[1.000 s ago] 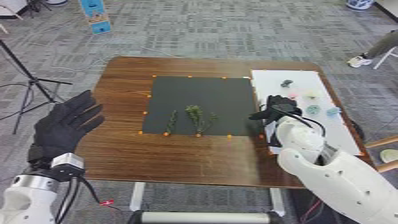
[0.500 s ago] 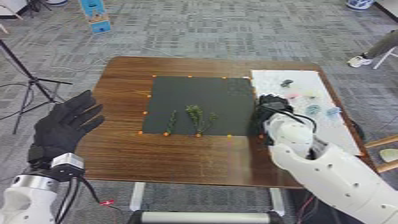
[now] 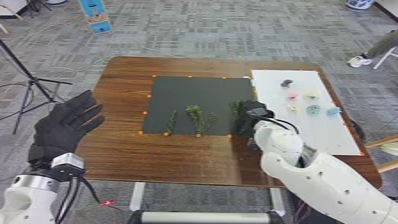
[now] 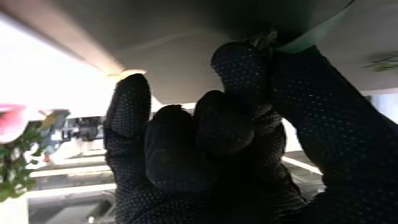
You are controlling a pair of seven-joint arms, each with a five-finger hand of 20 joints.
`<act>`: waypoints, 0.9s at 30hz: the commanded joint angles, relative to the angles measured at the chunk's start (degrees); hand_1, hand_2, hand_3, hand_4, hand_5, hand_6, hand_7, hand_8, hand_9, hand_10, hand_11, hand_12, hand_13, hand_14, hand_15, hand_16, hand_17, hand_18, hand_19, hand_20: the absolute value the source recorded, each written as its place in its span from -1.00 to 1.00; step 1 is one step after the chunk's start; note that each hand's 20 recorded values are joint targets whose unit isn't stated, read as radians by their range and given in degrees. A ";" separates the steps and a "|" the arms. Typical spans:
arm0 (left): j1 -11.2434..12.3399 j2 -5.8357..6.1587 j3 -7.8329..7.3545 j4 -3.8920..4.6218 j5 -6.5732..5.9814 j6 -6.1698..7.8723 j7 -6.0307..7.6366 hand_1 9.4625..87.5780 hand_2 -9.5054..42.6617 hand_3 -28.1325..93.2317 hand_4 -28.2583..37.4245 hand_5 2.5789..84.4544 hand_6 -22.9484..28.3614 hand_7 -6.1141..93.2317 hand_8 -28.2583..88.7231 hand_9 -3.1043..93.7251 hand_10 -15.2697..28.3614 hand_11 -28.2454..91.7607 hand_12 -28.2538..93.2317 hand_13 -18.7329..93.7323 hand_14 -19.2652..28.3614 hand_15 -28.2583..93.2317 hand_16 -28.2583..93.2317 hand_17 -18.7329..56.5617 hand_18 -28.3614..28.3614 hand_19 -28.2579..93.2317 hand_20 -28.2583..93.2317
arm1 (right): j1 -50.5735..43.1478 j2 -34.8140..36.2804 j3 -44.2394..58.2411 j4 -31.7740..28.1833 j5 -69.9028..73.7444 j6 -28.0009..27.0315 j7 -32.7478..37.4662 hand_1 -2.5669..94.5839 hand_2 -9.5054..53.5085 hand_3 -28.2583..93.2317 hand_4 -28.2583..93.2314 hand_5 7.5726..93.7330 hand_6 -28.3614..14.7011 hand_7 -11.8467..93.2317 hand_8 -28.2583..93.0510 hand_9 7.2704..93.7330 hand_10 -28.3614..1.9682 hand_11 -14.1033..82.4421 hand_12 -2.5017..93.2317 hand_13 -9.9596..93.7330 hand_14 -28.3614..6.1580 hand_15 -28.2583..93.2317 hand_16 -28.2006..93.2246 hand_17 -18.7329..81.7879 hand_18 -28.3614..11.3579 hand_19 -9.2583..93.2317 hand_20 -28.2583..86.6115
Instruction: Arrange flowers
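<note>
- Your right hand (image 3: 255, 111) has shifted left from the white board (image 3: 330, 136) to the black mat's (image 3: 188, 90) right edge, above its near-right corner.
- Its thumb and fingers pinch a green sprig (image 3: 237, 111); you have that over the mat, by the right edge.
- Your other sprigs (image 3: 195, 113) lie toward the mat's near edge.
- You have small flowers (image 3: 313, 109) on the white board.
- Your left hand (image 3: 61, 125) is open at the table's (image 3: 120, 150) left edge.
</note>
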 commanded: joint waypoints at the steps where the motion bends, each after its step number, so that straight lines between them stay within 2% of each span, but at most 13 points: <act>1: 0.17 -0.28 0.07 -0.15 -0.39 -0.15 -0.45 -0.64 -0.96 0.65 -1.00 -0.20 0.05 -0.45 -0.69 -0.35 0.23 -0.15 -0.24 -0.24 0.36 -0.02 -0.50 -0.74 0.73 0.19 -0.33 | -4.08 -1.79 -0.26 -0.68 3.93 -0.84 -0.62 -0.05 -1.00 0.76 -0.85 0.50 0.37 0.33 -0.10 0.59 0.13 0.68 0.28 0.58 -0.04 0.90 0.24 -0.01 -0.58 0.72 0.17; 27: -0.21 -0.30 0.31 0.10 -0.45 -0.22 -0.63 -0.64 -0.94 0.65 -1.00 -0.20 0.05 -0.45 -0.69 -0.35 0.23 -0.15 -0.24 -0.24 0.36 -0.02 -0.50 -0.74 0.73 0.20 -0.33 | -5.07 -4.15 0.70 -1.19 6.50 0.80 0.09 -0.07 -1.00 0.76 -0.84 0.55 0.39 0.29 -0.09 0.60 0.15 0.67 0.27 0.61 -0.03 0.89 0.23 0.02 -0.59 0.75 0.15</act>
